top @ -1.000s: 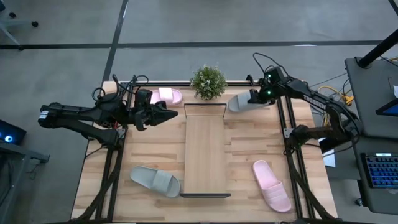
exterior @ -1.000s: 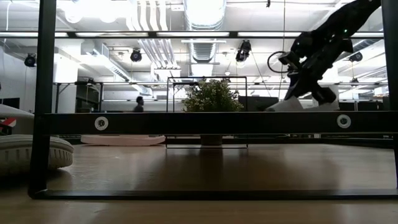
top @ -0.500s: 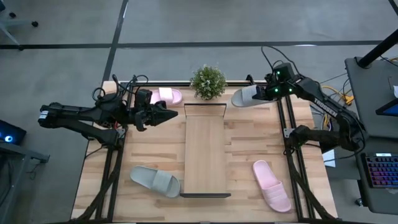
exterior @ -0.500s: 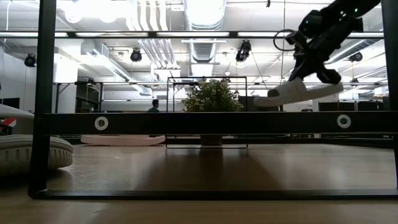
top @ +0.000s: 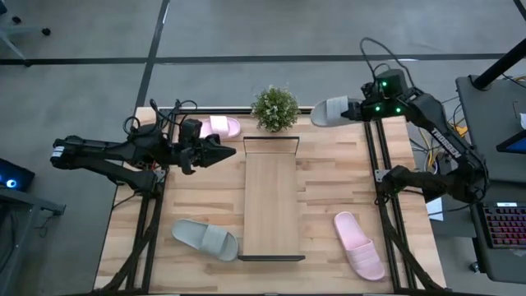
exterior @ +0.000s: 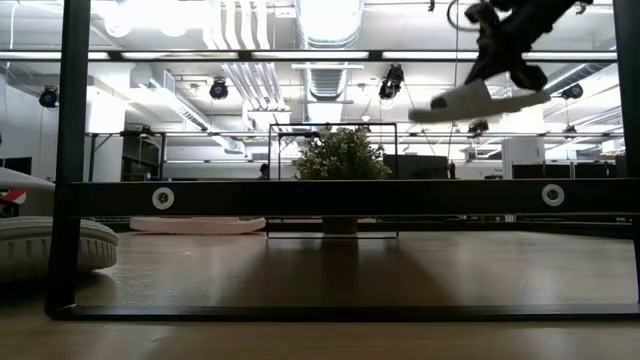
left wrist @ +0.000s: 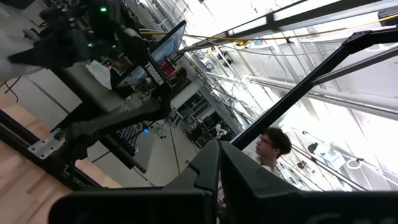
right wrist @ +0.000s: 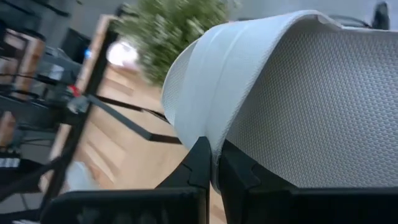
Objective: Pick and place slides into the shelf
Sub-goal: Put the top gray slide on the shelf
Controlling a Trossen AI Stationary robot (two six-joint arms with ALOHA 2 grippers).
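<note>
My right gripper (top: 362, 109) is shut on a grey slide (top: 331, 111) and holds it high above the table's far right corner; the low view shows this slide (exterior: 478, 98) well above the rail. My left gripper (top: 228, 151) hovers shut, holding nothing, just left of the shelf's far end. The shelf (top: 271, 197) is a narrow light-wood board with wire ends, lying mid-table. A pink slide (top: 222, 126) lies sole down at the far left. A second grey slide (top: 205, 240) lies near left of the shelf, and a second pink slide (top: 359, 245) near right. My right gripper (right wrist: 211, 163) pinches the grey slide's wide strap at its edge (right wrist: 208, 134) between the two fingers. The fingers come from the table's right side. The slide is lifted clear and sits about level, its length reaching left from the fingers (exterior: 497, 72).
A potted plant (top: 275, 108) stands at the far edge, just behind the shelf and left of the held slide. Black frame rails (top: 374, 173) run along both table sides. A person (left wrist: 270, 146) shows in the room beyond the table.
My right gripper has risen steadily with the grey slide and drifted toward the table's far right corner. The slide now hangs clear, much higher than a second ago. The left arm kept still.
</note>
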